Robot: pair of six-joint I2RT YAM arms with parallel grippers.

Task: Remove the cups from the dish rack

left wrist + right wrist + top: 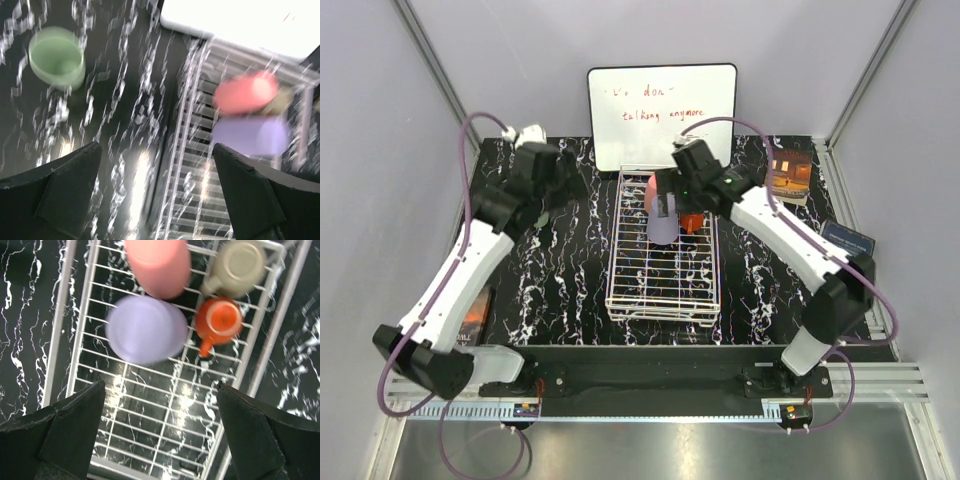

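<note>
From the top external camera, the white wire dish rack (616, 262) lies in the middle of the black marbled table (570, 270), in front of a whiteboard (662, 115). 3 cups show in its far half: a lavender cup (663, 226), a pink cup (654, 187) just behind it and an orange cup (691, 221) to its right. The right gripper (680, 187) hangs over these cups, and the left gripper (563, 178) is over the table just left of the rack's far end; from here I cannot tell how wide either stands. In the blurred left wrist view, the left gripper (157, 192) is spread wide with nothing between its fingers (65, 195). A pale green cup (56, 57) stands upright on the table, mouth up, well left of the rack (192, 95), in which the pink cup (246, 91) and the lavender cup (250, 136) sit side by side. In the right wrist view, the right gripper (160, 435) is also wide and holds nothing. Under it, 4 cups sit in the rack (62, 330): the lavender cup (145, 329) bottom up, the pink cup (157, 265) touching it, a beige-grey cup (240, 267) in the corner, and the orange cup (220, 322) with its handle pointing toward the gripper.
</note>
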